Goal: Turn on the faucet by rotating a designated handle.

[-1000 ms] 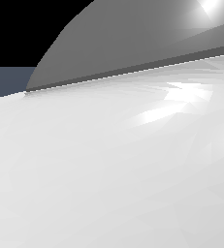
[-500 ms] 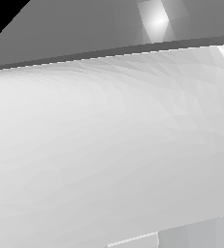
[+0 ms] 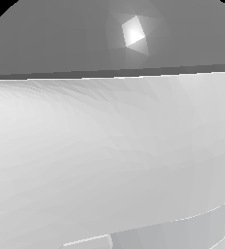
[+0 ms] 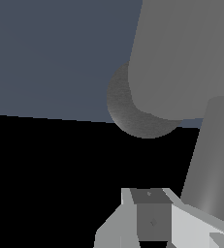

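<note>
In the wrist view the faucet (image 4: 181, 53) is a thick matte grey cylinder standing on a dark rough round base (image 4: 133, 114). The handle (image 4: 213, 155), a shiny grey rod, runs down from the cylinder and passes close beside my gripper (image 4: 150, 203). The fingers (image 4: 152, 218) appear as one block with no gap between them and nothing held. Whether they touch the rod I cannot tell. In the exterior view the faucet, handle and gripper are all hidden.
A white curved arm shell (image 3: 109, 160) under a grey rounded part (image 3: 84, 39) fills the exterior view, very close to the camera. Behind the faucet in the wrist view lie a slate-blue floor (image 4: 50, 53) and black background.
In the exterior view the arm's shell has swung: the seam between grey and white went from slanted to nearly level, and the black and blue background at the corner has almost vanished.
</note>
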Controlling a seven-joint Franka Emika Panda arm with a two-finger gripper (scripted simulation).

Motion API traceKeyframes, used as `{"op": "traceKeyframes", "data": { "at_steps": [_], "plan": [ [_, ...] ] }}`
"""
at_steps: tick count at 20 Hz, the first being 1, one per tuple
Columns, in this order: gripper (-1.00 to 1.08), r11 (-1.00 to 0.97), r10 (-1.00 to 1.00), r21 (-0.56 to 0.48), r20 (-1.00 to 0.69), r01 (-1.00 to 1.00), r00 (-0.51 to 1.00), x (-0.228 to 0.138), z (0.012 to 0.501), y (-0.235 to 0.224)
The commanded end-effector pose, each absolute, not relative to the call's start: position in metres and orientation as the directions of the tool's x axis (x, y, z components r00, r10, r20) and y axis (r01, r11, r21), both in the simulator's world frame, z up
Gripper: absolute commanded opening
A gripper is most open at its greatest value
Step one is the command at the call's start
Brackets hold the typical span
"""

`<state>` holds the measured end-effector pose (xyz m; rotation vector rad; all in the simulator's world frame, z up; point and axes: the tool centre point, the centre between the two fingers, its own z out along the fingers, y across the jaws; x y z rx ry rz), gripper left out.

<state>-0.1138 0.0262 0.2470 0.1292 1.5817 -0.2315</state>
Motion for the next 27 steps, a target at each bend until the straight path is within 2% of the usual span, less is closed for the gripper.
{"op": "traceKeyframes", "data": {
  "at_steps": [1, 27],
  "plan": [
    [-1.0, 0.977, -0.058, -0.058, -0.998, 0.204, -0.008, -0.11, 0.256, 0.041],
    [-1.0, 0.98, -0.01, -0.01, -1.0, 0.2, -0.002, -0.095, 0.285, 0.102]
  ]
}}
